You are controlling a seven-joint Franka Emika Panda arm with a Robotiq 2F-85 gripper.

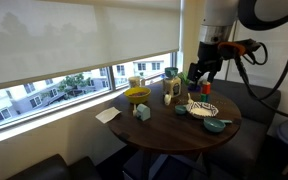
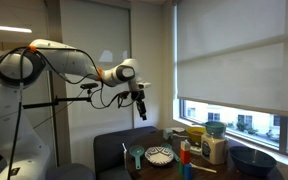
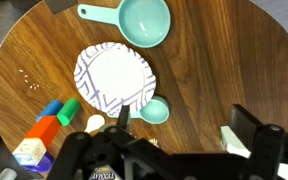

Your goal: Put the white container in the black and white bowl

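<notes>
The black and white bowl (image 3: 114,78) lies on the round wooden table, and it shows in both exterior views (image 1: 203,108) (image 2: 159,155). The white container (image 1: 142,112), a small white and teal box, stands near the yellow bowl (image 1: 136,95), well away from the gripper. It is partly in the wrist view. My gripper (image 3: 184,125) is open and empty. It hovers high above the table beside the patterned bowl, as both exterior views (image 1: 199,75) (image 2: 141,105) show.
A large teal measuring cup (image 3: 144,20) and a small teal scoop (image 3: 154,110) lie next to the patterned bowl. Coloured blocks (image 3: 49,125) stand at the table edge. A white bottle (image 1: 170,92), a paper sheet (image 1: 108,115) and a teal bowl (image 1: 214,124) share the table.
</notes>
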